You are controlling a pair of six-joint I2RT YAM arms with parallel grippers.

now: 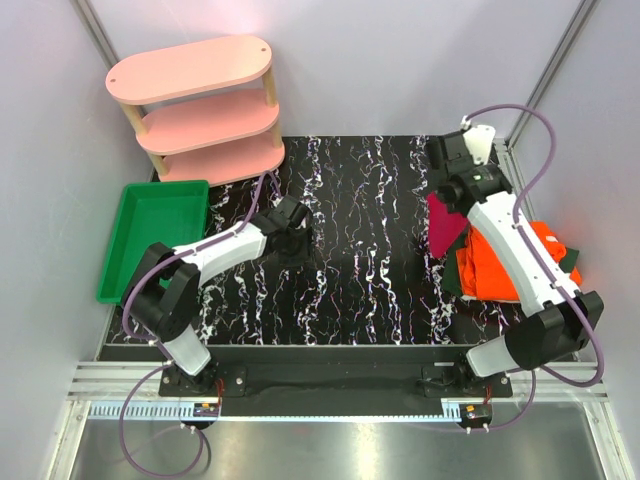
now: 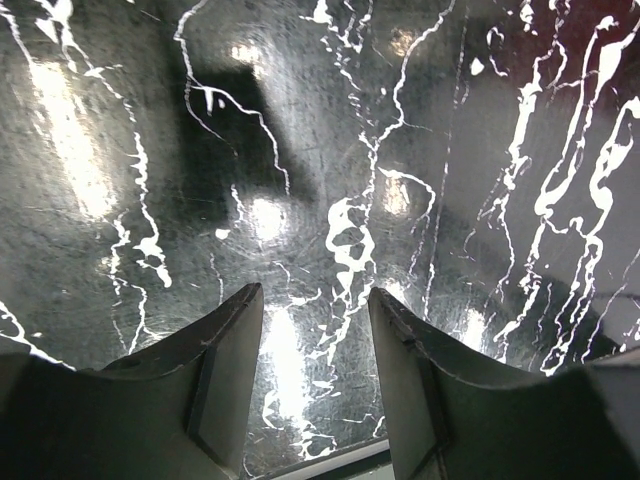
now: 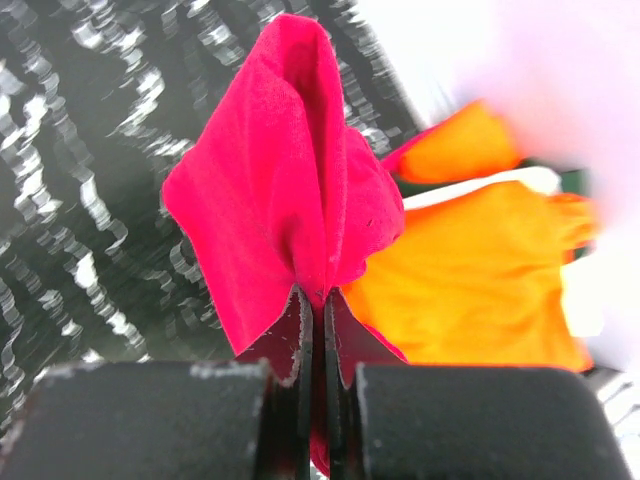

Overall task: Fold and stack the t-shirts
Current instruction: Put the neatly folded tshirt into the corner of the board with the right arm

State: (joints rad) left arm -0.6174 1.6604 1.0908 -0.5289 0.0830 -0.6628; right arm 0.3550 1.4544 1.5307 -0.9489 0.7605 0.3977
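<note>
My right gripper [image 3: 317,300] is shut on a fold of the crimson t-shirt [image 3: 275,190] and holds it up off the table; in the top view the crimson cloth [image 1: 443,226] hangs below the wrist at the right. The orange t-shirt [image 1: 490,265] lies crumpled under the right arm, also showing in the right wrist view [image 3: 480,290]. A dark green t-shirt [image 1: 452,283] peeks out from beneath the orange one. My left gripper [image 2: 315,300] is open and empty, low over the bare marbled tabletop [image 2: 330,150]; in the top view it [image 1: 293,236] sits left of centre.
A green plastic tray [image 1: 150,235] stands at the left table edge. A pink three-tier shelf [image 1: 200,110] stands at the back left. The black marbled table [image 1: 360,260] stretches between the arms. Walls close in on both sides.
</note>
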